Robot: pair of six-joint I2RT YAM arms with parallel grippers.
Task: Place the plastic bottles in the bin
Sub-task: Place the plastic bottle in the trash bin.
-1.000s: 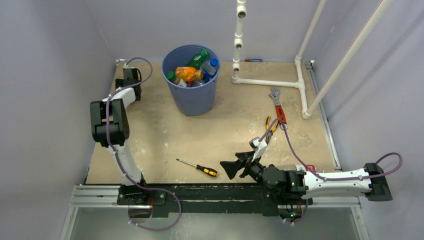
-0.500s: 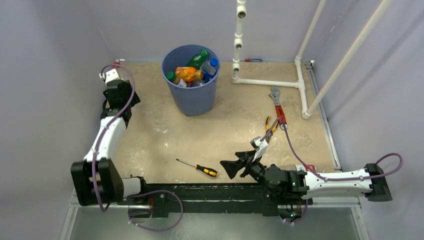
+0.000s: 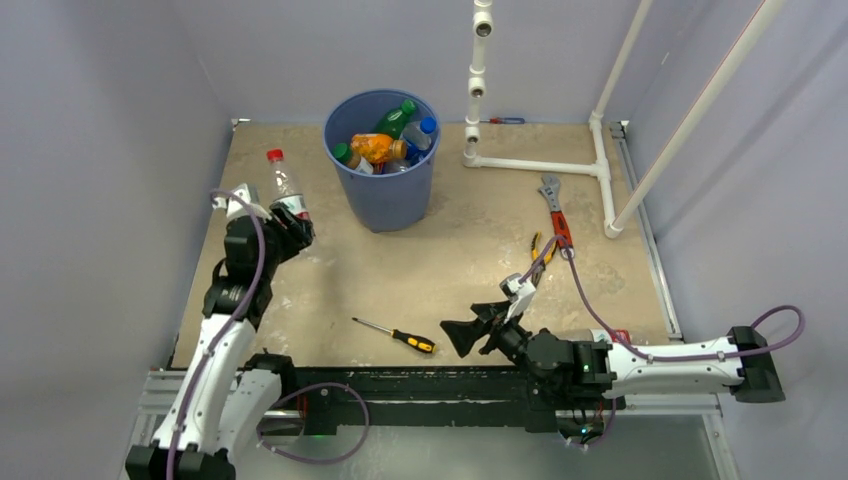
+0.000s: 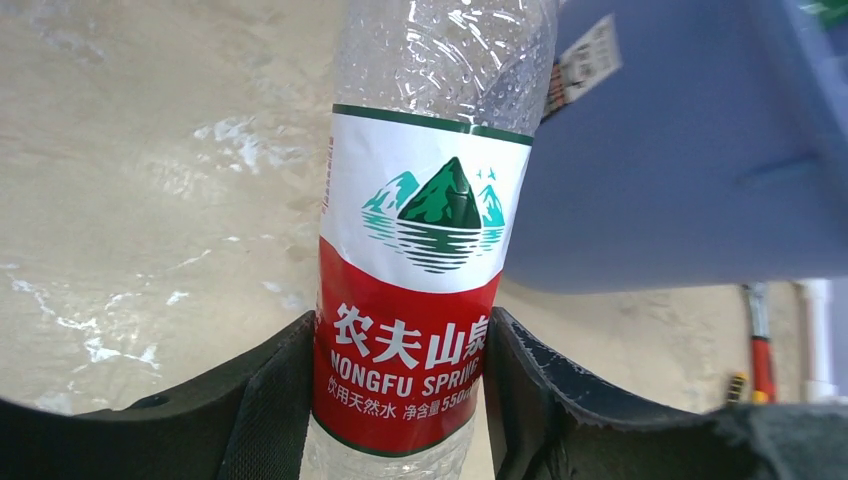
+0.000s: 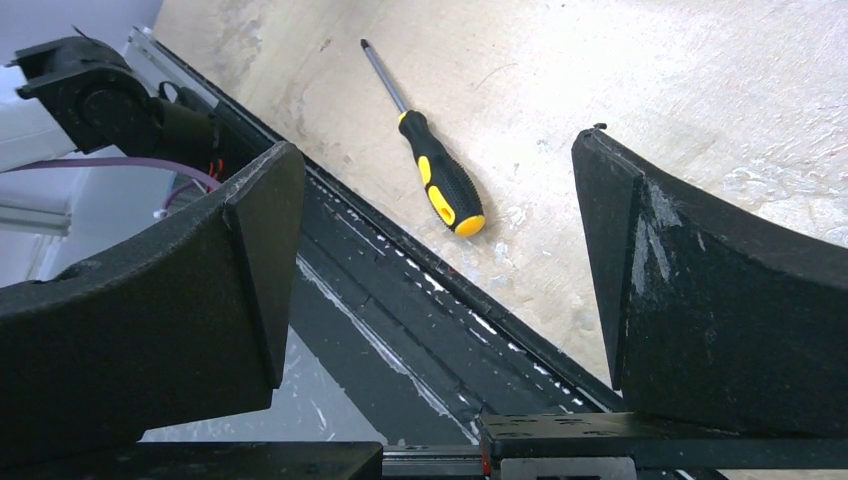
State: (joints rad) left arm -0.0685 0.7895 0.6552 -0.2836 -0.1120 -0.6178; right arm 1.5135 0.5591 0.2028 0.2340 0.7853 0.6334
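top external: high behind the arm bases, looking down on the whole counter (image 3: 450,250) | left wrist: very close to a bottle (image 4: 410,330), blue bin (image 4: 680,170) behind | right wrist: low, near the counter's front edge, facing the screwdriver (image 5: 440,185), shared with top view

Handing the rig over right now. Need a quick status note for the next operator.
Left hand: shut on a clear red-capped bottle, held upright just left of the bin.
Right hand: open, empty, low by the screwdriver.
Done: several bottles lie in the bin; no other bottle shows on the table.
Left to do: carry the held bottle over the rim and release it. Leave the screwdriver and wrench.
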